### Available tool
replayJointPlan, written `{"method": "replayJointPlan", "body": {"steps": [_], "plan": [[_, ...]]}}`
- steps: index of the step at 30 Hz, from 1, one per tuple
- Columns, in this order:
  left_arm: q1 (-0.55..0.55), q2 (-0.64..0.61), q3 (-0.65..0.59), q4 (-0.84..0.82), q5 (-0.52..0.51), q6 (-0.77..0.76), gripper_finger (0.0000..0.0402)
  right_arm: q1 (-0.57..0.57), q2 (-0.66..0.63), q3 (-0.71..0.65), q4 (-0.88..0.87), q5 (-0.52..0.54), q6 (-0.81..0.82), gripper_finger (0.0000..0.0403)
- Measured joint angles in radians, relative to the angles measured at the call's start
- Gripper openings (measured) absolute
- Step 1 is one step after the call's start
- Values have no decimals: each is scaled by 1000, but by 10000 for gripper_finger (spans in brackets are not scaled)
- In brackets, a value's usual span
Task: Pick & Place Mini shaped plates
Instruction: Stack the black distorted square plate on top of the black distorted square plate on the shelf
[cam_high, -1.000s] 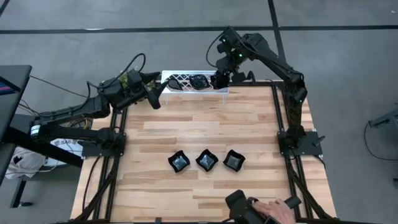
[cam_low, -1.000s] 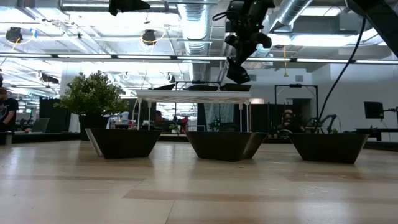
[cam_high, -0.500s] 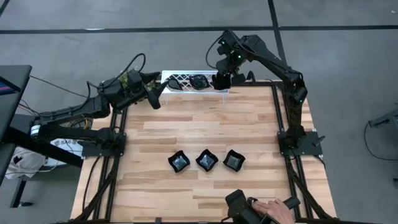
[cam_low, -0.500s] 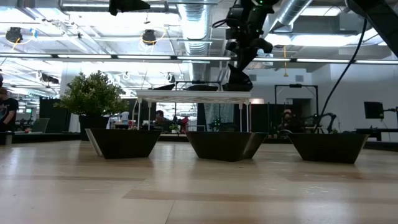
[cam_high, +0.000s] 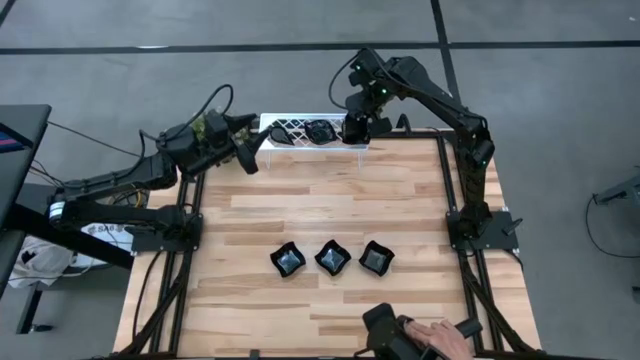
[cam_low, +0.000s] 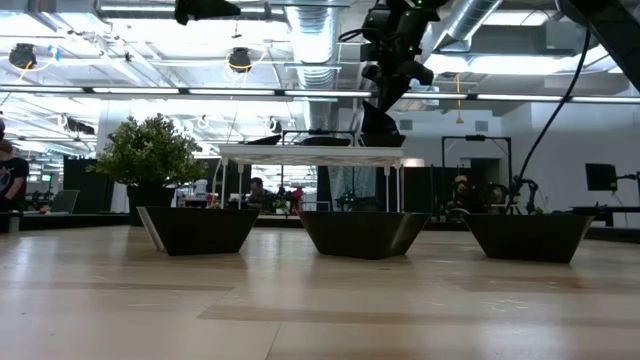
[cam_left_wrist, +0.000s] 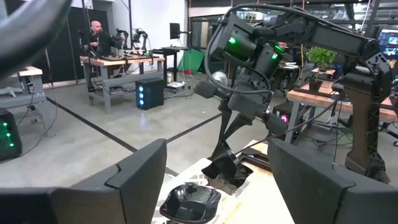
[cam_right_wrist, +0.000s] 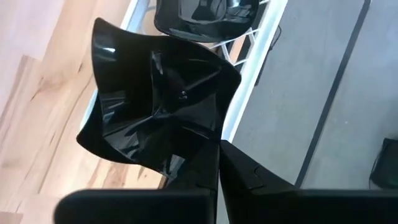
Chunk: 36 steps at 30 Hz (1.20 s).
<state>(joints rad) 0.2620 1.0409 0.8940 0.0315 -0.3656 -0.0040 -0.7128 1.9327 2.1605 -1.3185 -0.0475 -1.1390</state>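
My right gripper (cam_high: 357, 128) stands over the right end of the white rack (cam_high: 295, 128) at the table's far edge. It is shut on a glossy black wavy-edged square plate (cam_right_wrist: 155, 106) that hangs tilted there. A rounded leaf-like bowl (cam_high: 320, 131) and a slimmer dark dish (cam_high: 280, 138) rest on the rack's top. Three more wavy-edged square plates (cam_high: 288, 260) (cam_high: 332, 257) (cam_high: 376, 257) sit in a row on the table's near half. My left gripper (cam_high: 243, 155) waits open beside the rack's left end, touching nothing. My right gripper pinches the square plate's rim at one corner (cam_right_wrist: 208, 146) between its two fingers (cam_right_wrist: 255, 177). The fingers come from above, pointing down. The plate hangs just over the right end of the rack (cam_right_wrist: 252, 68), tilted.
A small green potted plant (cam_low: 150, 150) stands near the left arm at the far left corner. A person's hand (cam_high: 440, 338) rests on a dark device at the near edge. Bare wood lies between the rack and the row of plates.
My right gripper has lowered the square plate it holds toward the rack's right end. The plates on the table and the left arm have kept still.
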Motion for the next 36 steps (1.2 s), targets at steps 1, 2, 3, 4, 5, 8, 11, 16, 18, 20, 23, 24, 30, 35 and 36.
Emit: {"method": "replayJointPlan", "body": {"steps": [1, 2, 3, 4, 5, 8, 11, 16, 18, 20, 23, 24, 30, 35, 36], "plan": [[3, 0, 0, 0, 0, 0, 282, 0, 0, 0, 0, 0, 7, 6], [5, 0, 0, 0, 0, 0, 282, 0, 0, 0, 2, 0, 13, 11], [8, 0, 0, 0, 0, 0, 282, 0, 0, 0, 4, 0, 15, 17], [10, 0, 0, 0, 0, 0, 282, 0, 0, 0, 4, 0, 15, 23], [10, 0, 0, 1, 0, 0, 282, 0, 0, 0, 4, 0, 15, 29], [9, 0, 0, 3, 0, 0, 282, 0, 0, 0, 4, 0, 15, 44], [9, 0, 0, 4, 0, 0, 282, 0, -2, 0, 4, 8, 15, 49], [9, 0, 0, 7, 0, 0, 282, 0, -30, 0, 34, 53, 14, 48], [9, 0, 0, 7, 0, 0, 282, -1, -50, 0, 34, 53, 15, 47], [9, 0, 0, 7, 0, 0, 282, -1, -69, 0, 32, 52, 23, 47], [9, 0, 0, 8, 0, 0, 282, -1, -111, 0, 31, 47, 144, 47], [9, 0, 0, 8, 0, 0, 282, 1, -128, 0, 29, 45, 201, 47], [9, 0, 0, 8, 0, 0, 282, 46, -229, 1, -114, -50, 589, 47], [9, 0, 0, 8, 0, 0, 282, 127, -301, -46, -236, -241, 827, 47], [9, 0, 0, 8, 0, 0, 282, 143, -321, -72, -250, -289, 871, 47]]}}
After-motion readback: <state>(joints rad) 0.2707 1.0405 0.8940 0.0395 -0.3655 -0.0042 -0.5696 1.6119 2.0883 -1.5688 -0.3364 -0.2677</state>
